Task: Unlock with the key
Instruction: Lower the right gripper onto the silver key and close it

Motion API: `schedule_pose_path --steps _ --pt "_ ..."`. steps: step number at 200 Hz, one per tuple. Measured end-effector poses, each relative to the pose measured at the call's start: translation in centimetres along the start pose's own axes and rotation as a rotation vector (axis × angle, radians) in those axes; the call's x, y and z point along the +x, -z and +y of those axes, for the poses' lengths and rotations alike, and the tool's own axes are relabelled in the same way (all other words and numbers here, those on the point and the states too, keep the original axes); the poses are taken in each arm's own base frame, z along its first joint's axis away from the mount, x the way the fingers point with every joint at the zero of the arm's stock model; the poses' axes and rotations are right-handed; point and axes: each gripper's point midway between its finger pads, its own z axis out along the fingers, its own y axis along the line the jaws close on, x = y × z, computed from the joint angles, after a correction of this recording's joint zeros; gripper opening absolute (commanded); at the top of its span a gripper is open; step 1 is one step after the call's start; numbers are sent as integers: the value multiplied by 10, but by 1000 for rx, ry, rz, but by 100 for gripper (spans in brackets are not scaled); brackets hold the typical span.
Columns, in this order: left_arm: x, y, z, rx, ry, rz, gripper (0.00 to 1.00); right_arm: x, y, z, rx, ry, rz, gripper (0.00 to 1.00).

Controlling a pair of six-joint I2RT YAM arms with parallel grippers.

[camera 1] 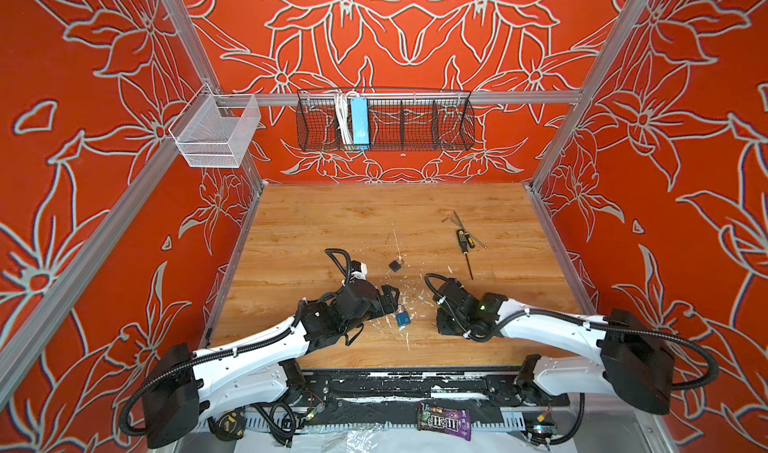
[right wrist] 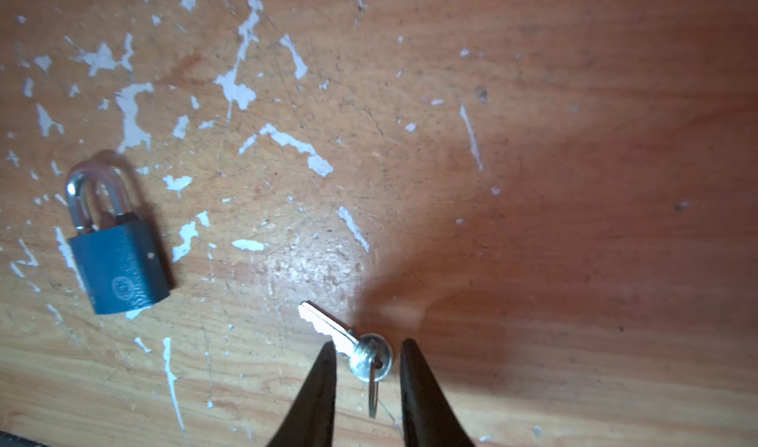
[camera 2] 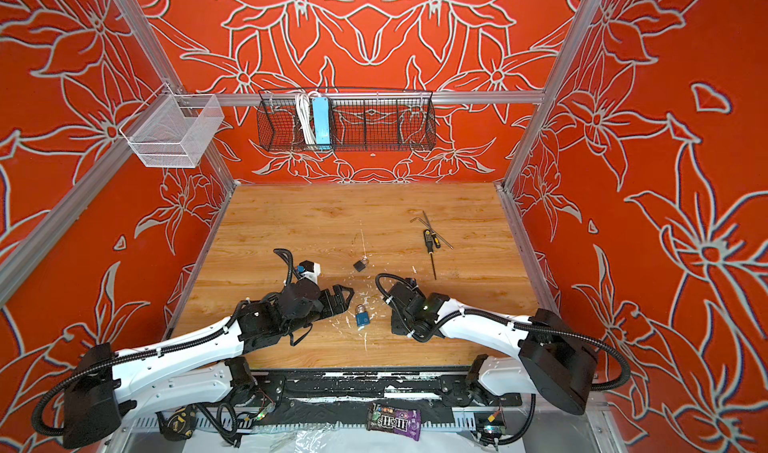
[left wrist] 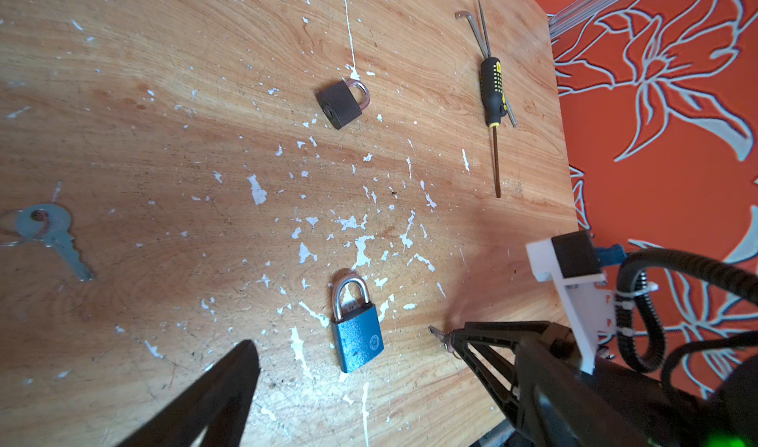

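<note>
A blue padlock point(camera 1: 402, 318) point(right wrist: 119, 268) with its silver shackle toward the back lies flat on the wooden table, between my two grippers. A small silver key point(right wrist: 324, 322) on a wire ring lies to its right. My right gripper point(right wrist: 366, 344) is lowered over the key. Its two fingers stand close on either side of the round head, and a sliver of table shows beside one of them. My left gripper point(camera 1: 391, 298) hovers wide open just left of the blue padlock with nothing in it. Both of its fingers point(left wrist: 234, 379) show in the left wrist view.
A dark padlock point(camera 1: 396, 265) point(left wrist: 340, 104) lies farther back at the centre. A second key point(left wrist: 53, 235) on a ring lies on the table in the left wrist view. A screwdriver point(camera 1: 464, 245) and hex keys point(camera 1: 453, 222) lie back right. A black wire basket point(camera 1: 384, 120) hangs on the rear wall.
</note>
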Motion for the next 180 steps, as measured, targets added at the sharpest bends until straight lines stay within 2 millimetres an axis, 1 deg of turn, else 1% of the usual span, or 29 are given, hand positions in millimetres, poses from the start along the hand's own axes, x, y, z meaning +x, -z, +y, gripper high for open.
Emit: schedule_pose_path --steps 13,55,103,129,155,169,180 --pt "1 -1 1 -3 -1 3 97 3 -3 -3 9 -4 7 24" --pt "5 -5 4 -18 -1 20 97 1 -5 0 -10 -13 -6 18" --pt "6 -5 4 -17 1 23 97 1 -5 1 -14 -14 -7 10" --pt "5 -4 3 -14 4 21 97 1 -5 4 -30 -11 -3 5" --pt "4 -2 2 -8 17 18 97 1 -5 8 -50 -11 2 3" --pt "3 0 0 2 23 14 97 2 -5 11 -61 -12 6 0" --pt "2 1 -1 7 29 12 97 1 -5 13 -70 -12 7 0"
